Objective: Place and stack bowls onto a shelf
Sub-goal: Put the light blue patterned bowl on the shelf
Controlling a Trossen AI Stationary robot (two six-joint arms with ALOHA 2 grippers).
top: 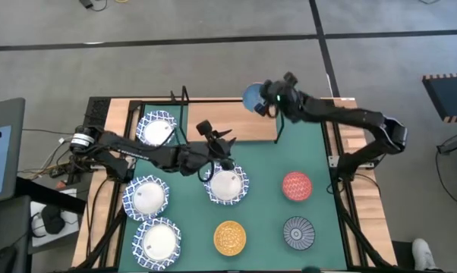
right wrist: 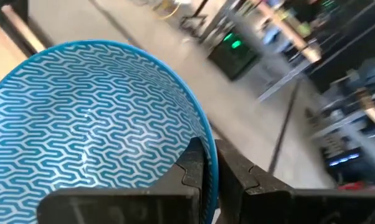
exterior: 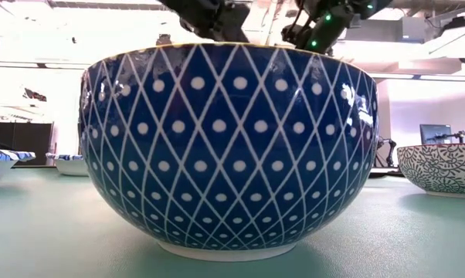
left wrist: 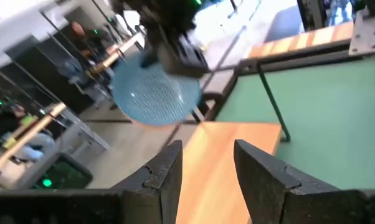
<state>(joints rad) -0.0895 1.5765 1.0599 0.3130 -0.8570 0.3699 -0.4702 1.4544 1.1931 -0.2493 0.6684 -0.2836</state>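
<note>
My right gripper (top: 265, 102) is shut on the light blue bowl (top: 253, 97) above the far edge of the light-wood shelf (top: 236, 125), near its right wire support. My left gripper (top: 217, 136) is open and holds nothing. It hovers over the shelf's near edge, just beyond a large lattice bowl (top: 227, 184), and its fingers (left wrist: 169, 171) point at the board (left wrist: 218, 155). On the green mat stand the red (top: 296, 186), orange-yellow (top: 230, 237) and dark grey (top: 298, 232) bowls. Three more large lattice bowls (top: 156, 129) (top: 146, 197) (top: 159, 241) stand on the left. My right gripper pinches the light blue bowl's rim (right wrist: 207, 146), one finger (right wrist: 192, 168) inside the bowl and one outside. The bowl (left wrist: 153, 93) is lifted clear and tilted, hanging below the gripper over the shelf's far side.
The shelf's board is bare between its black wire supports (top: 278, 125) (top: 184, 98). In the low view the orange-yellow bowl (exterior: 229, 147) fills the front, with the dark grey bowl (exterior: 441, 166) to its right. People sit in the room beyond the table (left wrist: 19, 143).
</note>
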